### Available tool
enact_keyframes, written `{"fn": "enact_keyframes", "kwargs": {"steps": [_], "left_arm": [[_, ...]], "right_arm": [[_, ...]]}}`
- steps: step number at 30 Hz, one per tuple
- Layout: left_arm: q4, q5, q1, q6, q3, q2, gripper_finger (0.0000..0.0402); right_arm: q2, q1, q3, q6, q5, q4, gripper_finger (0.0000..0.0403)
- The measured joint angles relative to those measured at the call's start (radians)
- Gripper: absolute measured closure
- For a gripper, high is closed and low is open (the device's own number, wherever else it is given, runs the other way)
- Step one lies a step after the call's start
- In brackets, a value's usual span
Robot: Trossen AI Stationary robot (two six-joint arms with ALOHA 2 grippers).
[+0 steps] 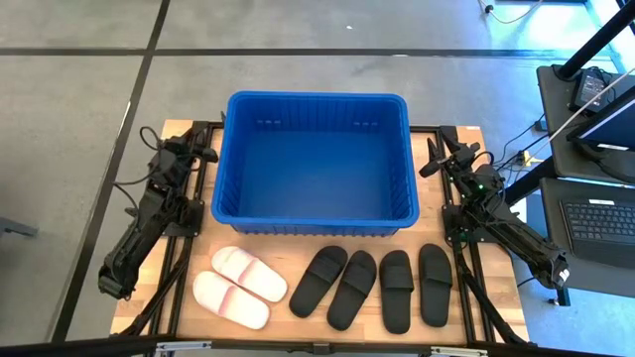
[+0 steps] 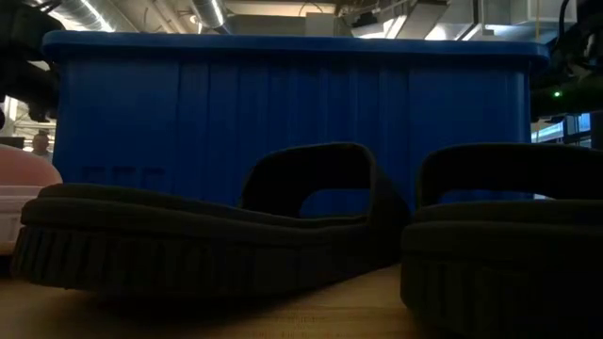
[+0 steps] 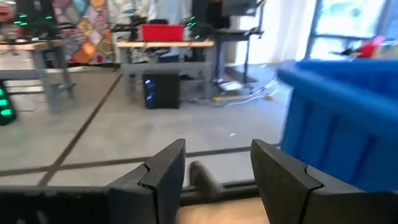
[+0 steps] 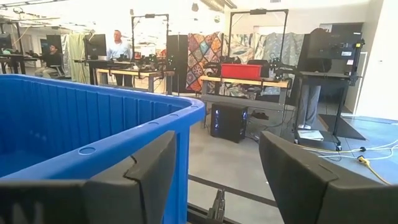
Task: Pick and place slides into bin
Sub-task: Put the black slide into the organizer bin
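high: we see six slides [image 1: 337,286] in a row on the table [image 1: 164,297] before the empty bin [image 1: 314,164], left claw [image 1: 205,153] and right claw [image 1: 429,167] parked beside it | low: soft, light; we judge the strap the best hold | wrists: both claws spread, empty; workshop floor and benches beyond

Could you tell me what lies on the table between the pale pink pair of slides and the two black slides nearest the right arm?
The high view shows two more black slides, angled, lying between the pale pink pair and the right-hand black pair.
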Motion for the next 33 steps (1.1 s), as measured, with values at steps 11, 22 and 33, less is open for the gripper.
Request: {"fn": "enact_keyframes", "kwargs": {"steps": [11,22,33], "left_arm": [[0.338,0.26,0.0,0.079,0.0,0.0,0.0224],[0.41,0.351,0.0,-0.002,0.0,0.0,0.0224],[0.41,0.351,0.0,-0.003,0.0,0.0,0.0224]], "right_arm": [[0.0,0.0,0.0,-0.029,0.0,0.026,0.0171],[0.0,0.0,0.001,0.139,-0.002,0.333,0.0171],[0.0,0.001,0.006,0.158,-0.028,0.411,0.0171]]}}
